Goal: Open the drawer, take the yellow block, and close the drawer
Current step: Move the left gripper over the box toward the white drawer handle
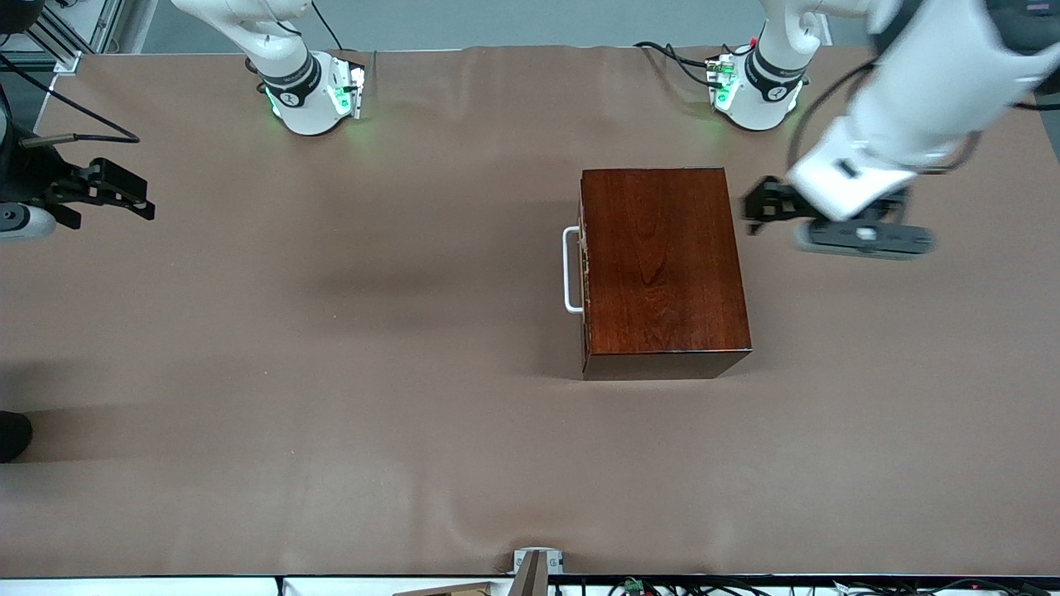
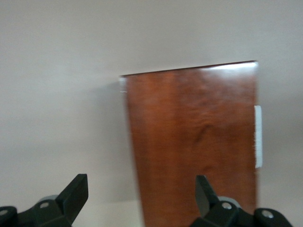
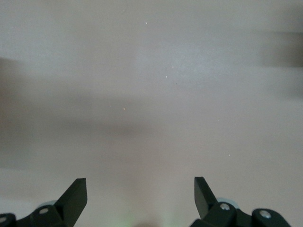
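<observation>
The dark mahogany box (image 1: 662, 265) stands on the brown table, toward the left arm's end. Its drawer (image 1: 585, 273) is pushed in, and the white loop handle (image 1: 571, 269) faces the right arm's end. The yellow block is hidden. My left gripper (image 1: 755, 209) hovers open beside the box's end that faces away from the handle. In the left wrist view the left gripper (image 2: 142, 182) holds nothing, with the box top (image 2: 194, 142) and the handle (image 2: 258, 137) below it. My right gripper (image 1: 132, 194) waits open at the right arm's end of the table; in its wrist view the right gripper (image 3: 140, 184) hangs over bare table.
The two arm bases (image 1: 310, 95) (image 1: 758, 91) stand along the table's back edge with cables beside them. A small metal clamp (image 1: 537, 563) sits at the table edge nearest the front camera. A dark object (image 1: 12, 434) pokes in at the right arm's end.
</observation>
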You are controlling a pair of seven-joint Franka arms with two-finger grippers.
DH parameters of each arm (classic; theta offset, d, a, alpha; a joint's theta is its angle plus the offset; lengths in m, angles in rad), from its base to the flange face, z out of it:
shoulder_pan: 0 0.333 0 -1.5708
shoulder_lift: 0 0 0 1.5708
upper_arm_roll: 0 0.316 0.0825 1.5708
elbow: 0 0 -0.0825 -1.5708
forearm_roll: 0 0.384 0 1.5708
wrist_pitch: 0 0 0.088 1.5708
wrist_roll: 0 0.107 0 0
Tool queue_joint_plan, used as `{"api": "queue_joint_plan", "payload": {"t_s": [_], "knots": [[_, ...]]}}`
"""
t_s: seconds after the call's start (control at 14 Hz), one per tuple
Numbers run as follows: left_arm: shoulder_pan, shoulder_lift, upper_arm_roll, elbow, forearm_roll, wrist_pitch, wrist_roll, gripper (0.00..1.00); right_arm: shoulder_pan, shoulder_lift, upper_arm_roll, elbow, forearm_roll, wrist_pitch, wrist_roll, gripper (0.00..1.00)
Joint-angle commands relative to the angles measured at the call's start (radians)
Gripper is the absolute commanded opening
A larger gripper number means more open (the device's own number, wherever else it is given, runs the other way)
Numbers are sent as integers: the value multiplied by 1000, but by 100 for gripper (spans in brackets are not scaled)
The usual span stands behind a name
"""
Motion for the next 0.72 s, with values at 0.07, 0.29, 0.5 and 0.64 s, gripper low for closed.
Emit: {"api": "queue_joint_plan", "payload": {"t_s": [0.07, 0.29, 0.5, 0.64], "knots": [[-152, 120, 6, 146, -11, -30, -160, 100, 11, 2, -2, 7, 0, 7, -8, 100], [-290, 219, 7, 230, -11, -19, -369, 100, 20, 2, -4, 7, -3, 7, -8, 100], [-407, 292, 18, 255, -8, 53, -486, 100, 20, 2, -4, 5, -5, 7, -8, 100], [-450, 339, 20, 255, -5, 100, -573, 100, 20, 2, -4, 5, -6, 7, -8, 100]]}}
